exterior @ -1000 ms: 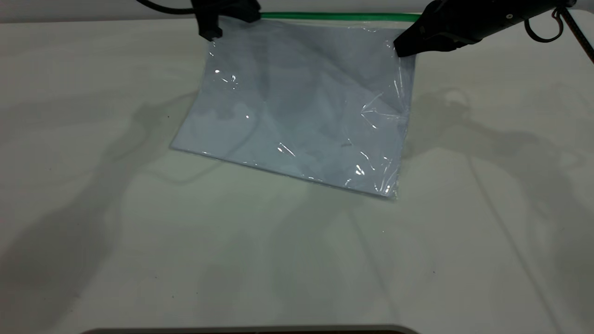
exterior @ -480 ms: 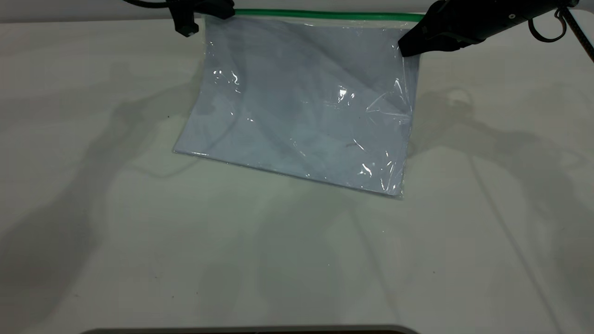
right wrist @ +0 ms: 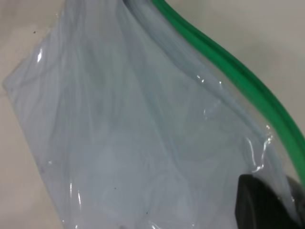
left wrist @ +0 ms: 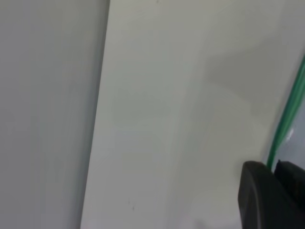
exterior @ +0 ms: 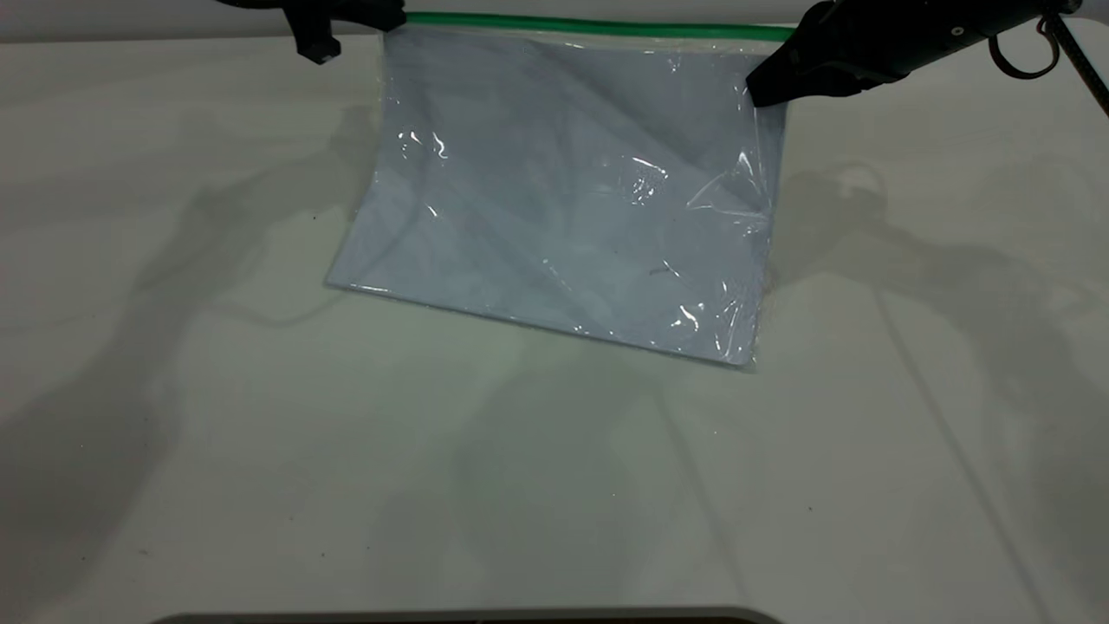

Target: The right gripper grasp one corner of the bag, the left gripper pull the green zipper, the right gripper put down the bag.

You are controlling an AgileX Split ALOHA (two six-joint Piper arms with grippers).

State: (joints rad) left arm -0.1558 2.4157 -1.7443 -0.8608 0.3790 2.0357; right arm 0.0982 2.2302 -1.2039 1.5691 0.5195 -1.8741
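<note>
Green zipper (exterior: 598,26) shows longer: my left gripper (exterior: 322,39), closed on its slider, has pulled left; right gripper (exterior: 767,87) clamps the bag (exterior: 563,199) corner, so zipping nearly done.

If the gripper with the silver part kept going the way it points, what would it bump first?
The right gripper points across the clear plastic bag it holds; it would probably press into that first, though depth is unclear.

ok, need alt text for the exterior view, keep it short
A clear bag of pale sheets hangs tilted above a white table, lower edge resting on it. The right gripper pinches its top right corner; the left gripper sits at the left end of the green zipper.
</note>
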